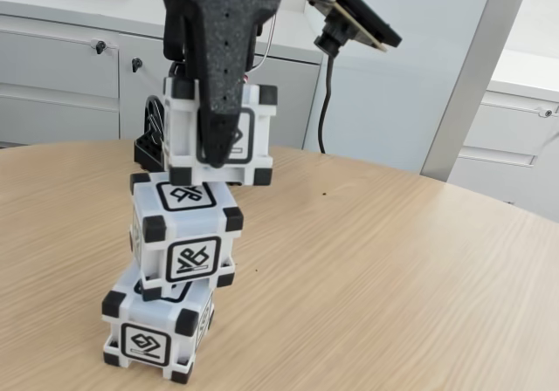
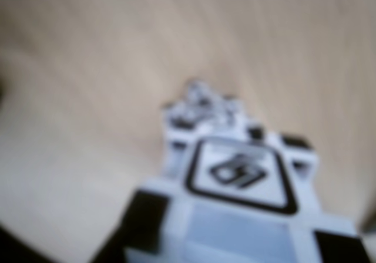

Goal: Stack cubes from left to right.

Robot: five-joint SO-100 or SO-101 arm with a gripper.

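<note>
Looks like an office: round light-wood meeting table (image 1: 393,260), grey lockable cabinets (image 1: 61,77) along the wall behind, keys in the locks (image 1: 100,47), pale partition wall (image 1: 410,68).

3 white cubes with black corners and framed glyphs form a leaning column. The bottom cube (image 1: 157,330) carries the middle cube (image 1: 185,234), set askew. The top cube (image 1: 218,129) sits just above it.

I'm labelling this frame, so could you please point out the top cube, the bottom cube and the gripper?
top cube (image 1: 253,160): fixed view, white front face right of the finger.
bottom cube (image 1: 145,345): fixed view, glyph on its front face.
gripper (image 1: 217,151): fixed view, fingertip over the top cube's front.
</note>
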